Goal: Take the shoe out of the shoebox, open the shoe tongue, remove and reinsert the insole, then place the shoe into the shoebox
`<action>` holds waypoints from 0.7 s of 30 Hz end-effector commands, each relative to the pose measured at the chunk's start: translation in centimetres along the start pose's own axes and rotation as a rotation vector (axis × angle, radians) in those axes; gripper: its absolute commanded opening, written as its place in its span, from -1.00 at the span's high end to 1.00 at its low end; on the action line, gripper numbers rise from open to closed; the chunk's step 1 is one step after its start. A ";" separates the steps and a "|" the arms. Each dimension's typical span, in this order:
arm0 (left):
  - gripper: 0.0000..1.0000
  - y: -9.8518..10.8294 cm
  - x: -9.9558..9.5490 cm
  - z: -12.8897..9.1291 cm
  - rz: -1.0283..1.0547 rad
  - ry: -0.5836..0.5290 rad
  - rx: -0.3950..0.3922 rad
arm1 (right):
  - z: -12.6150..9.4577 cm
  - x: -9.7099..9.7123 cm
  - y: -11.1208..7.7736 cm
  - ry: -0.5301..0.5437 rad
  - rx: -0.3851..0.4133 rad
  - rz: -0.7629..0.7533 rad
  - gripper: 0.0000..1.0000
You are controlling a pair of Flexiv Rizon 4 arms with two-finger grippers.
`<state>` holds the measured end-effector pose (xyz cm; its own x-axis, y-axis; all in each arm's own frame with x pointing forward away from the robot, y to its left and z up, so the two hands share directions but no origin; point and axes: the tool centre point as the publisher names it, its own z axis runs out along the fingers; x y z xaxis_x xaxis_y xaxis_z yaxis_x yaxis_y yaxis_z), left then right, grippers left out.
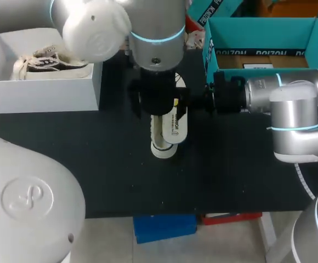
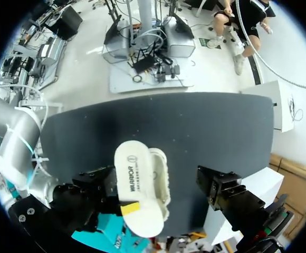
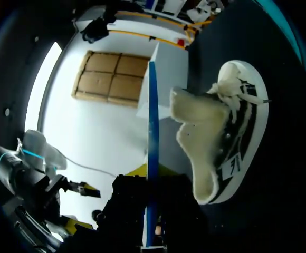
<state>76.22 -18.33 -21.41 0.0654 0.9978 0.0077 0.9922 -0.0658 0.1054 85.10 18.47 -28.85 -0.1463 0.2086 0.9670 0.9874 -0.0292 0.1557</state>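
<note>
A white shoe (image 1: 160,144) stands upright in the middle of the black mat, its fleecy opening (image 3: 206,142) facing up. The white insole (image 1: 175,127) is out of the shoe and held just above it. My right gripper (image 1: 189,104) comes in from the right and is shut on the insole's side edge, which shows edge-on as a blue strip (image 3: 152,158). Directly above the shoe hangs my left gripper (image 1: 158,107), wide open, its fingers (image 2: 219,187) apart on either side of the insole (image 2: 134,182) and shoe (image 2: 161,174), touching neither.
A white shoebox (image 1: 38,90) at the back left holds a second laced shoe (image 1: 46,61). An open teal box (image 1: 257,30) stands at the back right. Bare black mat (image 1: 93,159) lies in front of the shoe.
</note>
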 end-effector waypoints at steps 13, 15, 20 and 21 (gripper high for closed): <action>-1.00 2.5 -1.0 1.1 0.006 0.044 -0.061 | 0.0 0.1 0.0 -0.003 0.000 0.001 1.00; -1.00 2.9 -1.1 1.1 0.011 0.034 -0.063 | 0.0 0.1 0.0 -0.003 0.000 0.001 1.00; -1.00 4.6 -1.2 1.1 0.022 0.030 -0.049 | 0.0 0.1 0.0 -0.003 0.000 0.001 1.00; -1.00 5.0 -1.2 1.1 0.022 0.030 -0.049 | 0.0 0.1 0.0 -0.003 0.000 0.001 1.00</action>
<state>80.20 -19.85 -21.90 0.0810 0.9959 0.0409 0.9823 -0.0867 0.1662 85.10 18.47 -28.85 -0.1462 0.2087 0.9670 0.9874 -0.0293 0.1556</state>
